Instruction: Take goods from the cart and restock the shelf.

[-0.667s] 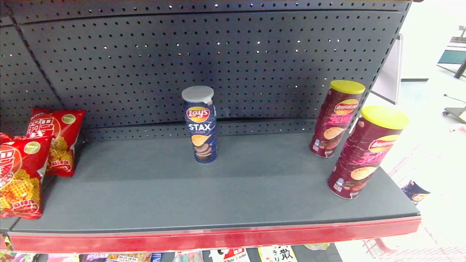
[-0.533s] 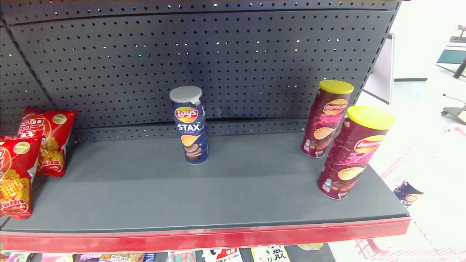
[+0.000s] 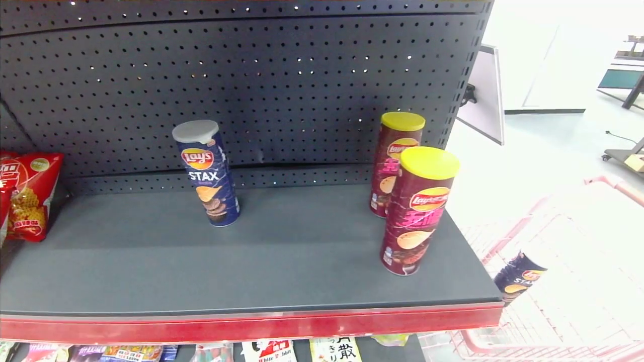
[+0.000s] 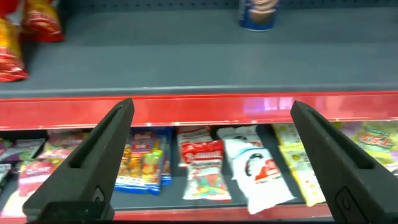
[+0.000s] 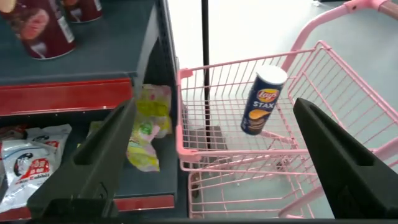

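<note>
Spread wide, the left fingers are hanging empty in front of the shelf, level with its red lip. The right fingers are likewise standing well apart and gripping nothing, off the shelf's right end and facing the cart.

A blue can is sitting tilted inside the cart's basket. In the right wrist view it is showing between the right fingers but well beyond them, untouched. A second blue can, grey-lidded, is standing upright on the shelf near the back, left of centre, well apart from both pairs of fingers.

At the shelf's right end the front maroon can is standing near the edge, with the rear maroon can just behind it; both are wearing round yellow lids. All the cans are looking like smooth, glossy cylinders. Crinkled red bags are leaning at the far left.

The shelf deck is showing matte dark grey, backed by perforated pegboard. The cart is showing thin pink wire mesh with a rounded rim. Snack packs are lying on the lower shelf under the red lip. A pale floor is stretching away beyond the shelf's right end.
</note>
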